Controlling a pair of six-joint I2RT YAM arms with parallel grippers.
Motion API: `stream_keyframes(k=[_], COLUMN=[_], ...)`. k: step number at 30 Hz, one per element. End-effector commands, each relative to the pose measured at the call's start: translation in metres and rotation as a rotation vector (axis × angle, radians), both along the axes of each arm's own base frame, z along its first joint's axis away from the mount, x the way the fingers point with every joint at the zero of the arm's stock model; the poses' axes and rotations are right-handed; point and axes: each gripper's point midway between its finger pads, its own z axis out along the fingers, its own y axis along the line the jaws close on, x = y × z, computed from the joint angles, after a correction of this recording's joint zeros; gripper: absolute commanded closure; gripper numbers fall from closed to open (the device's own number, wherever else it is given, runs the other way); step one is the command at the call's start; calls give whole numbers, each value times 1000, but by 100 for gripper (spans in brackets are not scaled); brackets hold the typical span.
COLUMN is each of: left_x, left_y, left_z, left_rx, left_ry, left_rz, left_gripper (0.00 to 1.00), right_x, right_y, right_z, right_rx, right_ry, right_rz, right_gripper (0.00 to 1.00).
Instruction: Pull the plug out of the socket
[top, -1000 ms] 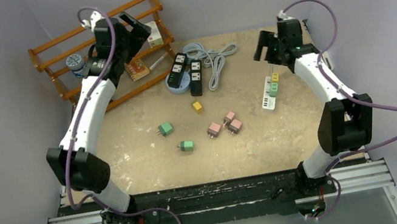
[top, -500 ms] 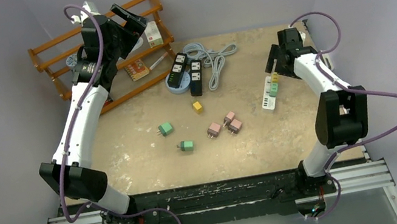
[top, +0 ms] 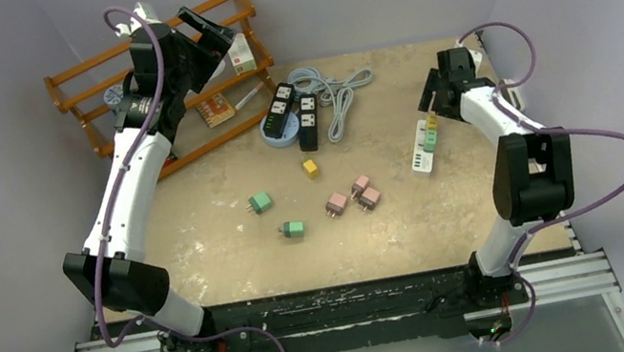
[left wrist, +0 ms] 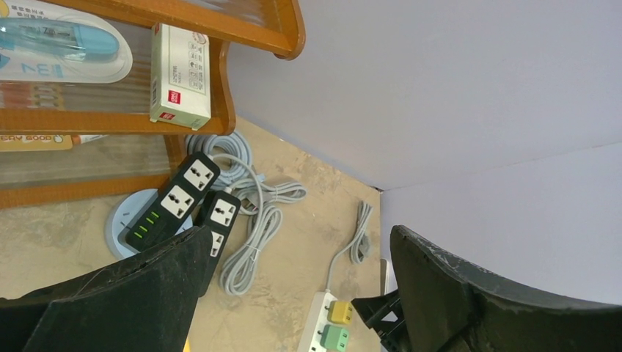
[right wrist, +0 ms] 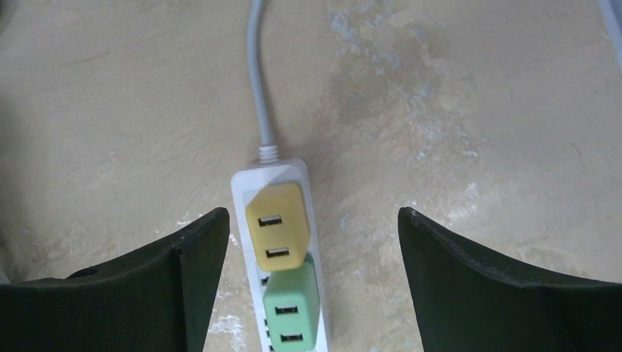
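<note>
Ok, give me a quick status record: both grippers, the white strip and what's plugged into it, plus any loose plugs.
right gripper: open, over the strip's cord end, fingers either side of the yellow plug, not touching it
left gripper: open, empty, raised by the wooden rack
white power strip: flat on the table, right side
plugged in: yellow plug nearest the cord, green plug next to it
loose plugs: six, mid-table

Top external: high, behind the arm bases, looking down on the whole desk [top: 212, 232], far from the white power strip [top: 423, 161].
Right wrist: close above the strip's [right wrist: 268, 170] cord end, facing down.
Left wrist: well away from the strip [left wrist: 314, 341], looking obliquely toward it.
All three views share the strip.
</note>
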Motion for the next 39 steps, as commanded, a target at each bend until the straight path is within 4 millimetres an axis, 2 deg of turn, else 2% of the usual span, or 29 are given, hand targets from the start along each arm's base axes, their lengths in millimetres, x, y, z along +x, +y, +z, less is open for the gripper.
stream_keyframes(k=[1, 11, 15, 18, 20, 21, 23, 24, 26, 28, 29, 33, 39], left_x=[1, 4, 3, 1, 0, 0, 0, 1, -1, -2, -3, -5, -8], left_y=[0, -11, -13, -13, -12, -12, -13, -13, -14, -13, -13, -11, -11], left_z=[32, 34, 37, 39, 41, 43, 44, 46, 49, 50, 51, 53, 57], left_rx=[-18, -63, -83, -94, -96, -103, -108, -109, -110, -105, -104, -91, -85], left_ry=[-86, -106, -126, -130, -138, -144, -148, -152, -157, -160, -162, -164, -176], left_rz=[-3, -50, -62, -58, -54, -55, -58, -60, -67, -64, -63, -61, -69], left_gripper=[8, 8, 7, 7, 7, 7, 7, 7, 7, 7, 6, 6, 6], right_x=[23, 33, 38, 39, 42, 43, 45, 45, 45, 45, 45, 49, 65], right_y=[9, 16, 19, 21, 21, 22, 23, 24, 24, 24, 24, 23, 25], right_z=[1, -29, -36, -39, -41, -42, -42, -42, -43, -44, -44, -29, 22], right_rx=[44, 68, 84, 90, 93, 96, 103, 106, 107, 108, 107, 99, 120], right_ry=[-87, -42, -34, -33, -31, -30, -35, -34, -32, -30, -29, -66, -199], right_rz=[46, 85, 100, 105, 108, 110, 113, 113, 115, 114, 115, 114, 101], right_gripper=[15, 21, 33, 35, 44, 53, 77, 83, 85, 100, 100, 100, 100])
